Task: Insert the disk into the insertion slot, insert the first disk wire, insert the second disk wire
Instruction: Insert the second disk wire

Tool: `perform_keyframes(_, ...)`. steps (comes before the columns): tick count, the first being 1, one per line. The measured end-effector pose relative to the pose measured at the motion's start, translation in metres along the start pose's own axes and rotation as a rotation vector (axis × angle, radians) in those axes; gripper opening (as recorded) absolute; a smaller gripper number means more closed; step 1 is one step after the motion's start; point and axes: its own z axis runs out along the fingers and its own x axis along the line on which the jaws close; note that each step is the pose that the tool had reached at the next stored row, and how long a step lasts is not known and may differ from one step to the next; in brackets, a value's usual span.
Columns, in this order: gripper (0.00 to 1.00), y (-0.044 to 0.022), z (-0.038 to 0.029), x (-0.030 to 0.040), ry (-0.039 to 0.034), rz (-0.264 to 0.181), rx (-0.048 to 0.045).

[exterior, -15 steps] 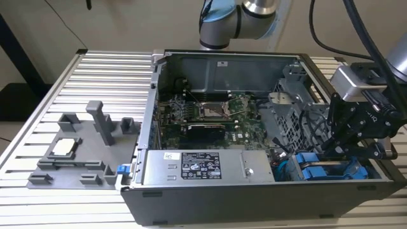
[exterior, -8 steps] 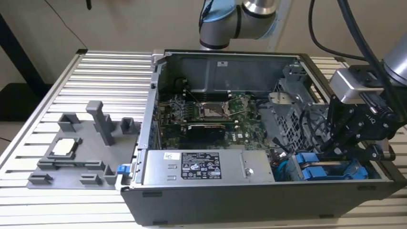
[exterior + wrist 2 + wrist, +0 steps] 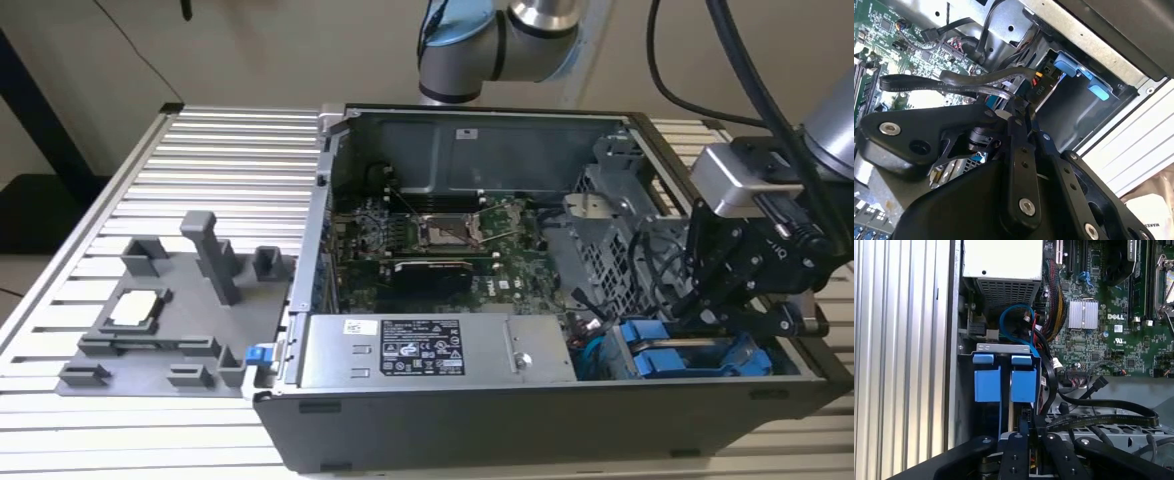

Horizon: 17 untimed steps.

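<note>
The disk shows by its bright blue bracket point(image 3: 1024, 385) point(image 3: 667, 362), seated in the insertion slot point(image 3: 1004, 347) of the grey drive cage; beside it sits a second blue bracket point(image 3: 987, 384). Its silver body is hidden. My black gripper point(image 3: 694, 320) point(image 3: 1026, 429) hangs right over the cage, at the exterior view's right. In the second wrist view the gripper point(image 3: 1021, 105) has its fingers drawn together on the black connector of a disk wire point(image 3: 1036, 89), close to the blue tabs point(image 3: 1069, 65).
The open computer case point(image 3: 287, 400) lies on a slatted aluminium table point(image 3: 214, 150). A grey box with a white sticker point(image 3: 427, 350) and the green motherboard point(image 3: 441, 235) fill the case. Loose black cables point(image 3: 1104, 420) cross beside the cage. A grey fixture tray point(image 3: 160, 320) sits left.
</note>
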Motion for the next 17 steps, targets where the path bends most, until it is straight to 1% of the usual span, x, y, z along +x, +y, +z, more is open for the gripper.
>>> perform_keyframes(4, 0.17, -0.0001, 0.0004, 0.0, -0.0006, 0.0, 0.0)
perform_keyframes(5, 0.24, -0.0001, 0.0, 0.0, -0.0003, 0.0, 0.0)
perform_keyframes(6, 0.24, 0.0, -0.0011, -0.0001, -0.0003, 0.0, 0.0)
perform_keyframes(12, 0.24, 0.0008, -0.013, -0.0004, -0.0019, 0.0, 0.0)
perform_keyframes(16, 0.24, 0.0016, -0.0257, -0.001, -0.0019, 0.0, 0.0)
perform_keyframes(17, 0.24, 0.0017, -0.0278, -0.0011, -0.0018, 0.0, 0.0)
